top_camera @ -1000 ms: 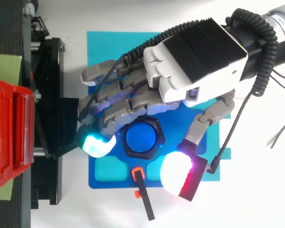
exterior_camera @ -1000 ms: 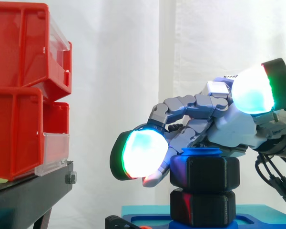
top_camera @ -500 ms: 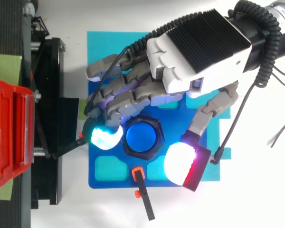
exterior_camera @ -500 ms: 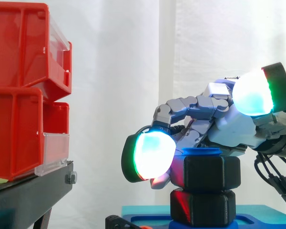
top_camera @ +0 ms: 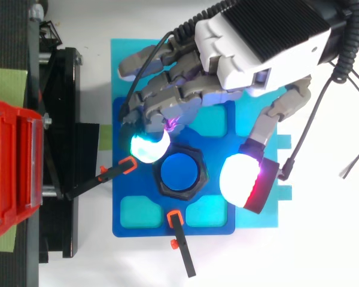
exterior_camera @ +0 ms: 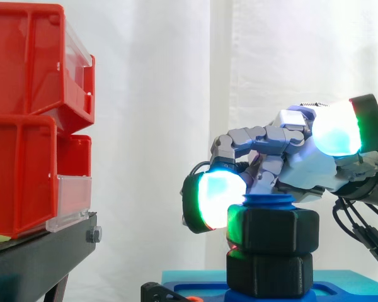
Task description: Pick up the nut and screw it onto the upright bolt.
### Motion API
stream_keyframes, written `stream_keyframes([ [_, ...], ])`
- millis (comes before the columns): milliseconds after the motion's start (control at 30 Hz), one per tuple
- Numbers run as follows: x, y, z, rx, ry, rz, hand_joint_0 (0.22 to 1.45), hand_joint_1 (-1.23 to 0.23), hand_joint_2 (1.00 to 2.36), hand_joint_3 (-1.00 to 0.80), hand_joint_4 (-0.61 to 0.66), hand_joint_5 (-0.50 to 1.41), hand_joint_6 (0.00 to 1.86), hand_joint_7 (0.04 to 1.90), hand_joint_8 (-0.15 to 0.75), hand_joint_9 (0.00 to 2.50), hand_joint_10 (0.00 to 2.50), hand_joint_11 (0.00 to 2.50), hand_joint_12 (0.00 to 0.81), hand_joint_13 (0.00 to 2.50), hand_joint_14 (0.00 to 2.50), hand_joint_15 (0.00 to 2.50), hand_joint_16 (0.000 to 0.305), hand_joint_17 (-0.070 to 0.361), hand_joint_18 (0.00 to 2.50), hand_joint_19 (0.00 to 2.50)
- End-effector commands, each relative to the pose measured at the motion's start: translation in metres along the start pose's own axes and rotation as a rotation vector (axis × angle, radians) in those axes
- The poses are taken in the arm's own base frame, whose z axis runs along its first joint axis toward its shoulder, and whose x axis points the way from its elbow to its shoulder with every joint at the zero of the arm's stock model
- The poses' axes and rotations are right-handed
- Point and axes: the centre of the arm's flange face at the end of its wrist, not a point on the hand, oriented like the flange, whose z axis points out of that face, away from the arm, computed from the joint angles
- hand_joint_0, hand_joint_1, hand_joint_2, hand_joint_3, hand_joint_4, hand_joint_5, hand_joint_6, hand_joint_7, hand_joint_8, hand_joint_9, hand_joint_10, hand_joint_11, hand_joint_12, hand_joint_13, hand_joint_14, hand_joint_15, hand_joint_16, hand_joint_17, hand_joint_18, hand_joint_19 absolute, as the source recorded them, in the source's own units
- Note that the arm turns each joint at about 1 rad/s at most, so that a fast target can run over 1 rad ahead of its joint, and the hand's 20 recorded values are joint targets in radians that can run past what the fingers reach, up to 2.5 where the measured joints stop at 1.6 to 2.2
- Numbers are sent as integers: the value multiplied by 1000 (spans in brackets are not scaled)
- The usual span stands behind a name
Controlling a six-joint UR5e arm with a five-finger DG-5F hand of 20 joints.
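A blue bolt (top_camera: 178,172) stands upright on the blue base plate (top_camera: 137,221). A black hex nut (exterior_camera: 272,230) sits threaded near the bolt's top, above a second black hex block (exterior_camera: 269,274). My hand (top_camera: 263,30) hovers over and behind the bolt, open, its fingers loosely bent. One glowing fingertip (top_camera: 148,146) lies just beside the nut's left corner. The thumb pad (top_camera: 242,179) stands a little apart from the nut's right side. In the side view the hand (exterior_camera: 302,167) sits level with the bolt's top, and the thumb is raised above the nut.
Red bins (exterior_camera: 25,119) are stacked on a black stand (exterior_camera: 38,258) at the left. Two black clamps with orange tips (top_camera: 179,239) (top_camera: 102,179) lie at the plate's near and left edges. Behind everything hangs a white curtain.
The hand has drawn back from the nut, toward the top edge of the top view. Its fingertip and thumb pad have shifted right in the side view. The nut stays on the bolt.
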Motion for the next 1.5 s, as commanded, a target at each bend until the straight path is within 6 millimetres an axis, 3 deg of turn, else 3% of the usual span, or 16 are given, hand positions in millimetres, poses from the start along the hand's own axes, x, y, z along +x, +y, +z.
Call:
stream_keyframes([
  [0, -3, -3, -4, -4, 0, -5, 498, -286, 1000, -500, 221, -38, 504, 1300, 291, 1087, 0, 0, 224, 661, 0, 0, 14, 32, 210, 0],
  [633, -17, -18, -25, 9, -1, -11, 553, -407, 1000, -500, 99, 70, 502, 1405, 219, 1500, 0, 62, 166, 982, 0, 0, 7, 15, 528, 0],
  [833, -22, -20, -28, 1, -3, -13, 525, -373, 1000, -500, 230, -5, 505, 1132, 253, 1348, 1, 41, 200, 901, 0, 0, 12, 27, 470, 0],
  [1000, -51, -7, -9, -46, -21, -37, 520, -379, 1000, -500, 264, -52, 504, 955, 242, 1169, 1, 0, 222, 750, 0, 0, 17, 38, 357, 0],
  [1267, -56, 0, 0, -51, -11, -32, 487, -361, 1000, -500, 206, -132, 502, 679, 224, 857, 0, 0, 261, 532, 0, 0, 25, 57, 152, 0],
  [1333, -58, 3, 4, -56, -11, -33, 480, -295, 1000, -500, 172, -154, 501, 601, 206, 728, 0, 0, 264, 421, 0, 0, 27, 61, 8, 0],
  [1467, -49, 7, 12, -34, -15, -17, 470, -192, 1000, -500, 80, -208, 500, 507, 171, 428, 0, 0, 279, 157, 0, 0, 32, 71, 0, 0],
])
